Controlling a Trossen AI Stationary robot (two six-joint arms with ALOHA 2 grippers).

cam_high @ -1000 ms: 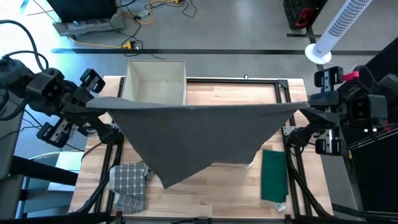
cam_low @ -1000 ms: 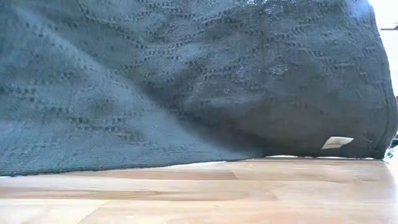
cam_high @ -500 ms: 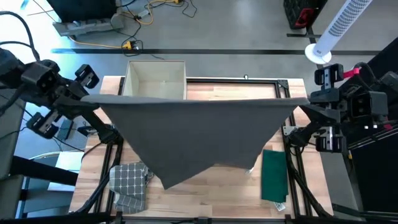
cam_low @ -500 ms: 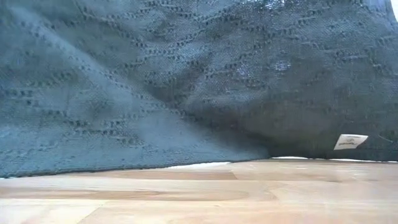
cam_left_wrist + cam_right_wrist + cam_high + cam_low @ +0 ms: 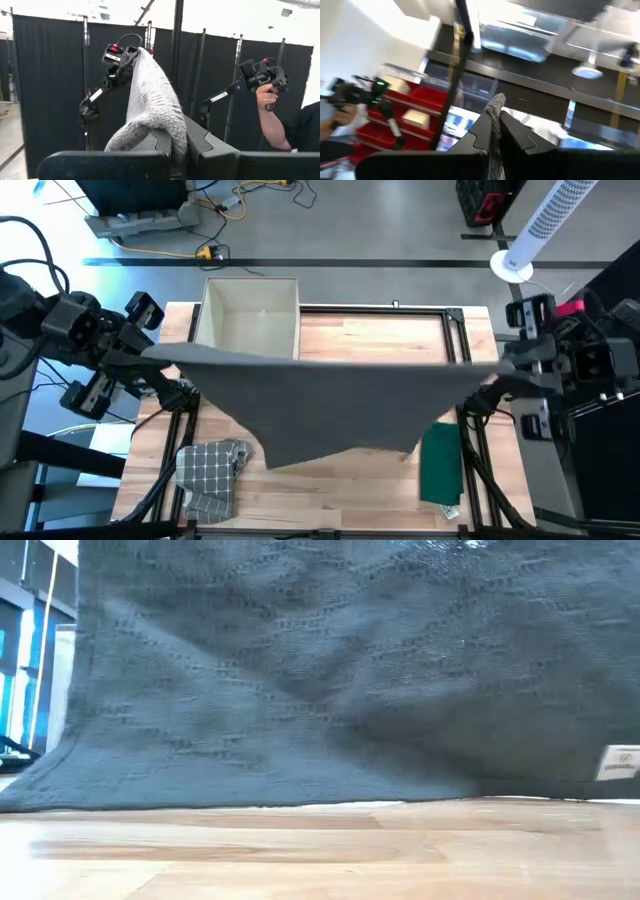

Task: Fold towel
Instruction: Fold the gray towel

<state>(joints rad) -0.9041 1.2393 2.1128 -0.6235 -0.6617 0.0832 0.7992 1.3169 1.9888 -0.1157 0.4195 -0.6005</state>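
Grey towel (image 5: 330, 405) is hanging over the middle of the table (image 5: 380, 330), stretched taut along its top edge between the two arms. Left tool (image 5: 150, 358) is pinching the corner out past the table's left edge; right tool (image 5: 497, 375) is pinching the opposite corner past the right edge. From table height, the lower hem is dragging on the wood, label (image 5: 620, 762) showing. No fold is made yet, by my reckoning: the cloth is only being held up and spread, so laying it flat and doubling it over are all remaining. A person's hand (image 5: 267, 95) is holding a controller behind.
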